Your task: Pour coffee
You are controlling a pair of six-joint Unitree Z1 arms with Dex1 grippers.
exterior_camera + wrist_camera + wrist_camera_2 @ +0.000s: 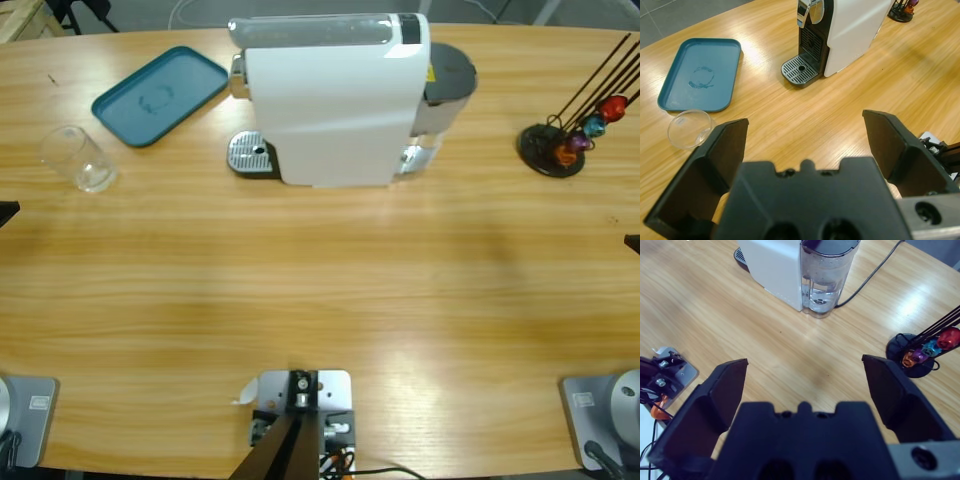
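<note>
A white coffee machine stands near the far side of the wooden table, a bit past the middle. Its silver drip tray sticks out on one side, and nothing stands on it. On the other side is a clear water tank with some water in the bottom and a dark lid on top. A black cord runs away from the machine behind the tank. A small clear glass stands upright near one end of the table, well apart from the machine, and it looks empty, so no coffee can be seen in it. Just beside the glass is a blue-green tray that lies flat with nothing on it but a faint ring mark. Near the other end of the table stands a black wire rack with shiny red, blue, purple and orange capsules hanging on it. The left gripper hangs above the table with its two black jaws spread wide and nothing between them, facing the glass, the tray and the machine. The right gripper is spread wide too and holds nothing, facing the water tank and the capsule rack.
</note>
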